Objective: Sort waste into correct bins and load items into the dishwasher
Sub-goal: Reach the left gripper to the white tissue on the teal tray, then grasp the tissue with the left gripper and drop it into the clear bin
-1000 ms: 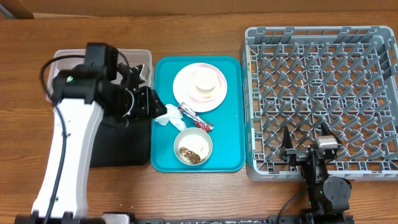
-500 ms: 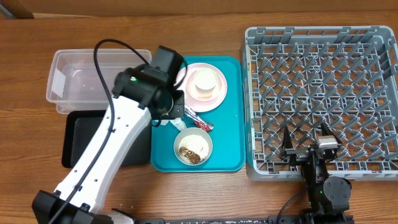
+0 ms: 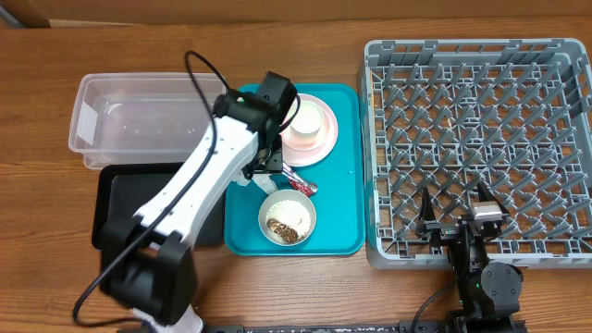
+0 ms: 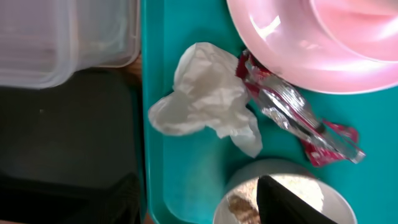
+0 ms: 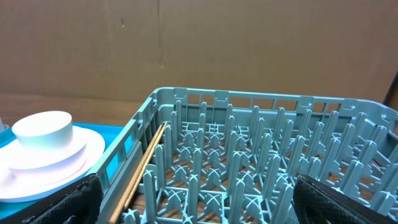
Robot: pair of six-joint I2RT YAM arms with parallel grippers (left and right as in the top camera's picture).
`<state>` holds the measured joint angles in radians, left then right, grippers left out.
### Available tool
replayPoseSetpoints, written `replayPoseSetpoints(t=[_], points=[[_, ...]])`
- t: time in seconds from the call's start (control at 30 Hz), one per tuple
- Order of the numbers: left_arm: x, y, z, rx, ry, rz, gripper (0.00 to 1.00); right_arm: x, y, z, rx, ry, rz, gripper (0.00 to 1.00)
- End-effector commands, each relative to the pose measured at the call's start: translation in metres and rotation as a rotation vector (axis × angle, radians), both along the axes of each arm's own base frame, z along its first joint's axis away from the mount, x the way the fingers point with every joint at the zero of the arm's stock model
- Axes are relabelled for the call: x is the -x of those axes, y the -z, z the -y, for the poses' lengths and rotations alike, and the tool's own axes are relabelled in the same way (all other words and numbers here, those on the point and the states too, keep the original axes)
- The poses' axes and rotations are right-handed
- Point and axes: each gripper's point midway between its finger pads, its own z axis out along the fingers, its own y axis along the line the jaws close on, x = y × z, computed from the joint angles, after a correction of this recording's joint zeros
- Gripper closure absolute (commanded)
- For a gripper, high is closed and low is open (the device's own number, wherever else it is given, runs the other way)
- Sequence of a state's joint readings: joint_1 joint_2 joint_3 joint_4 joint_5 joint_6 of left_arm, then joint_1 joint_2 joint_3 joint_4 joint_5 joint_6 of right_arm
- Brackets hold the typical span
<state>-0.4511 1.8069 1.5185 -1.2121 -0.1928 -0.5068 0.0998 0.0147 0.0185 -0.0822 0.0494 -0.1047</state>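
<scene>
The left claw [image 3: 271,168], how wide I cannot tell, hovers over the tissue [image 4: 205,102] and may snag the wrapper [image 4: 298,121] touching it.

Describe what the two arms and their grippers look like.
The left arm has white rounded shells, black joints and a looping black cable. The right arm is black with a silver block; the right gripper has two tapered black fingers.

The plate [image 4: 273,53] is glossy, the wrapper [image 4: 292,118] crinkled foil, the tissue [image 4: 205,102] soft paper, the tub [image 3: 139,120] clear plastic
</scene>
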Motion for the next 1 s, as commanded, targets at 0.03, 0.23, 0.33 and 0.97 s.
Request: replayPoseSetpoints(t=[0.03,0.23,0.33,0.97], points=[[-0.01,0.028,0.002,-0.048,0.032,-0.051,0.34,0.0,0.001,-0.002,0.0,-0.008,0.006,0.0],[-0.012,0.063,0.003,-0.086,0.108,-0.132,0.34,0.0,0.001,-0.002,0.0,-0.008,0.006,0.0],[-0.014,0.078,0.004,-0.093,0.13,-0.156,0.34,0.0,0.001,-0.002,0.0,-0.008,0.006,0.0],[-0.003,0.1,0.007,-0.078,0.146,-0.245,0.92,0.0,0.001,-0.002,0.0,-0.008,0.006,0.0]])
